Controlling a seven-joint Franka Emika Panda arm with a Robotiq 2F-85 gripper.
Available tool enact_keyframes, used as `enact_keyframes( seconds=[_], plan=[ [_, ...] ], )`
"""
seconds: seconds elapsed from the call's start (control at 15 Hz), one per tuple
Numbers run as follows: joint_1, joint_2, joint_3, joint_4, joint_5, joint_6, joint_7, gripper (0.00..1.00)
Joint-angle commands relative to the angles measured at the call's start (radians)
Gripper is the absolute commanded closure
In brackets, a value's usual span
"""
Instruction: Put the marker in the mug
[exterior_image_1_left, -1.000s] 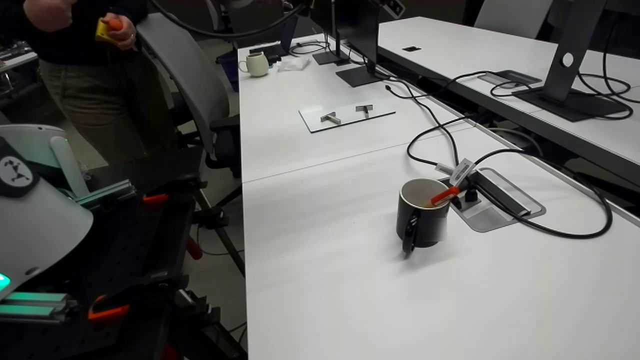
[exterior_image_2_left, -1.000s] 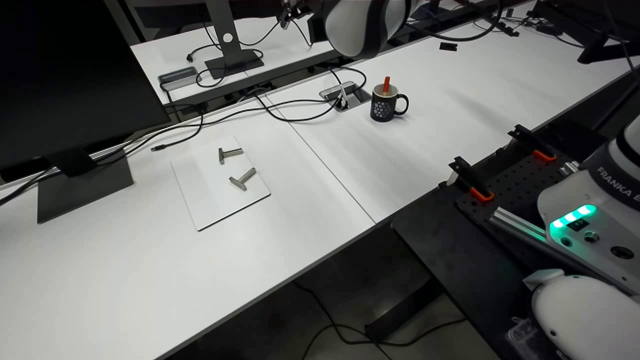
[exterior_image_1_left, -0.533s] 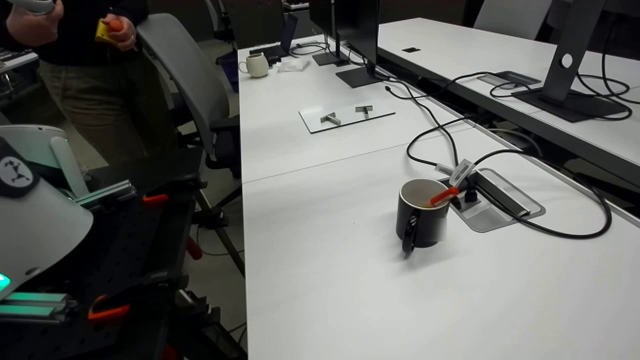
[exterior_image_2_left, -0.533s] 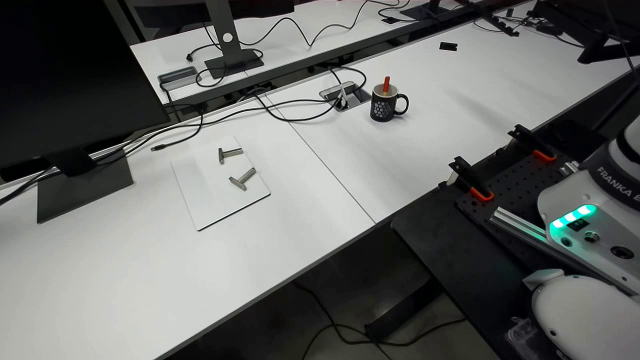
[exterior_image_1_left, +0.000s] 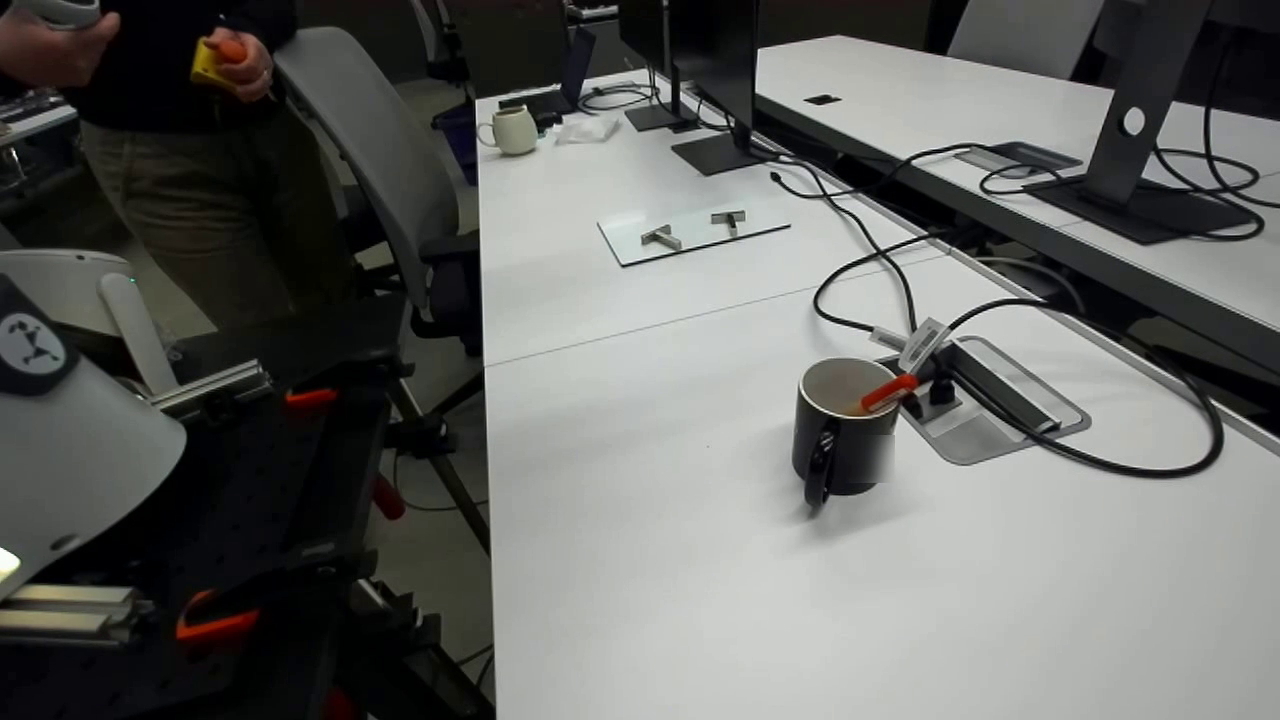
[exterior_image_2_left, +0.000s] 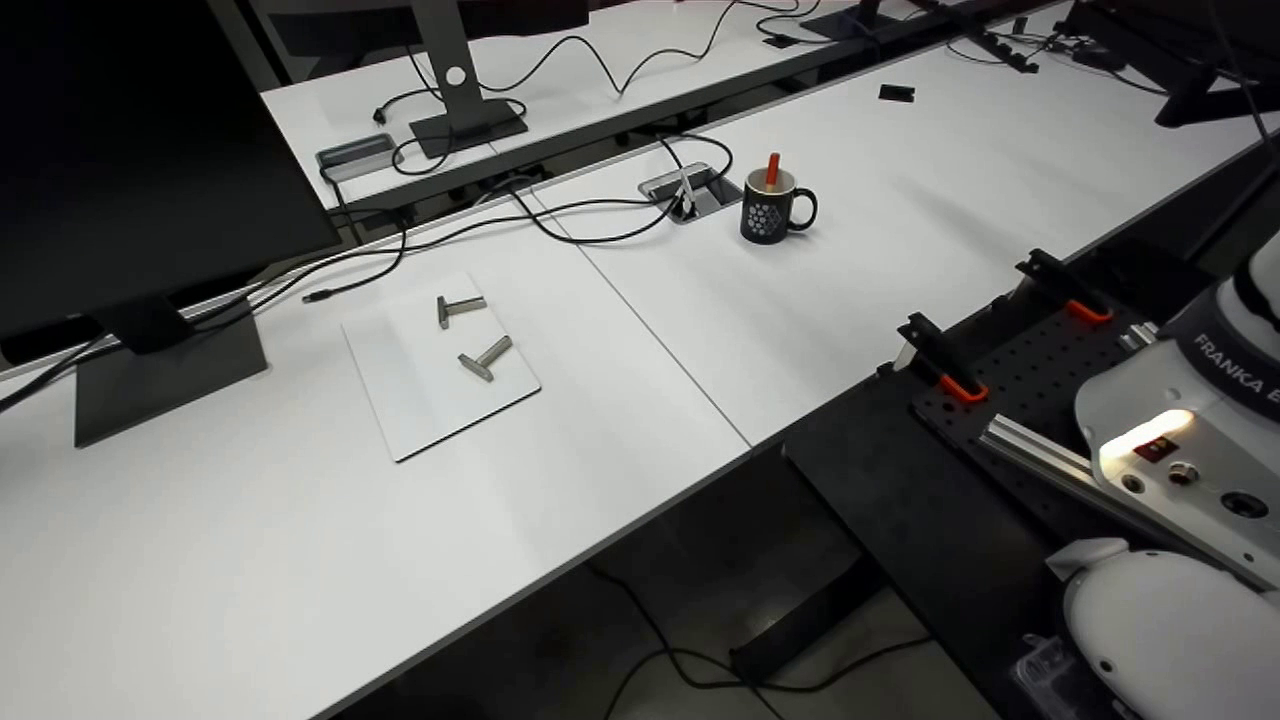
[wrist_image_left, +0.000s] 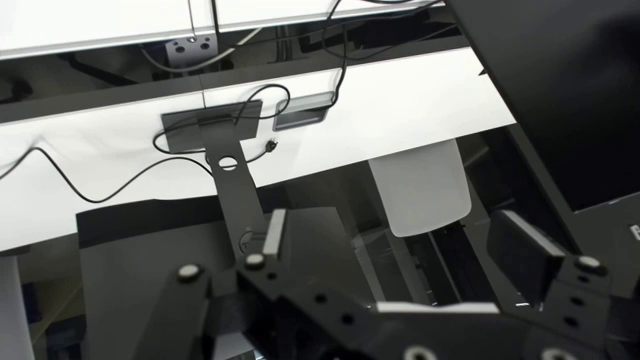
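Note:
The black mug (exterior_image_1_left: 838, 450) stands upright on the white table; it also shows in an exterior view (exterior_image_2_left: 764, 222) with its handle and a dotted print. The marker (exterior_image_1_left: 888, 393) leans inside the mug, its red cap sticking up past the rim; it also shows in an exterior view (exterior_image_2_left: 773, 170). Its lower part is hidden by the mug wall. My gripper (wrist_image_left: 392, 230) is open with nothing between its fingers. It is high up, outside both exterior views, and away from the mug. The mug and marker are not in the wrist view.
A cable box (exterior_image_1_left: 990, 400) with black cables (exterior_image_1_left: 1150, 470) lies beside the mug. A whiteboard (exterior_image_2_left: 425, 375) holds two metal T-shaped pieces (exterior_image_2_left: 487, 358). Monitors (exterior_image_2_left: 130, 150) stand on the table. A pale mug (exterior_image_1_left: 514, 130) is at the far end. A person (exterior_image_1_left: 190, 170) stands beside a chair.
The arm, visible at the top of both exterior views a second ago, has moved up out of them. The base light turned from green to white. The mug and marker have not moved.

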Motion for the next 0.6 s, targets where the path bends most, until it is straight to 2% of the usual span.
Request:
enact_keyframes(
  seconds=[0.0, 0.53],
  plan=[
    [-0.014, -0.066, -0.034, -0.091, -0.029, 0.000, 0.036, 0.00],
    [0.017, -0.211, -0.170, -0.179, -0.023, 0.001, 0.011, 0.00]
  ],
)
